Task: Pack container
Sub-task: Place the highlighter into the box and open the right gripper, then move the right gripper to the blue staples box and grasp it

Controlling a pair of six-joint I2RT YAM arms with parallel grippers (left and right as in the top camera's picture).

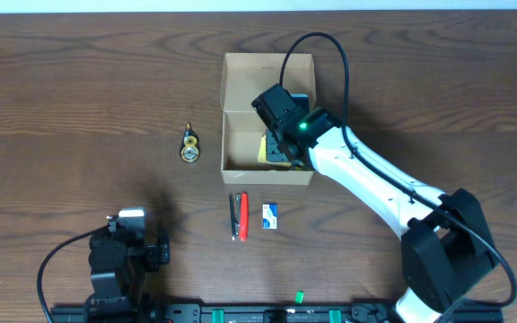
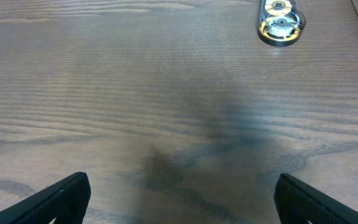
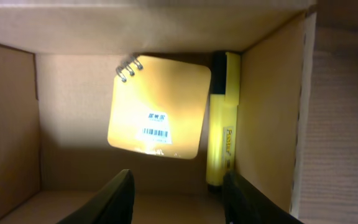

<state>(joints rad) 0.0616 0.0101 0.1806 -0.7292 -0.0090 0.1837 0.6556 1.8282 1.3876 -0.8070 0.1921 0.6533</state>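
Notepad (image 3: 159, 115) and highlighter (image 3: 222, 124) are in your container (image 1: 258, 76), right gripper (image 3: 178, 193) and left gripper (image 2: 179, 193) both with jaws open and empty, while pen (image 1: 240, 216), blue-white packet (image 1: 270, 215) and gold item (image 1: 189, 146) wait on the tabletop (image 1: 79, 90).

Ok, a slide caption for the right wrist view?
Open right tool over the container, a yellow spiral notepad and yellow highlighter side by side inside.
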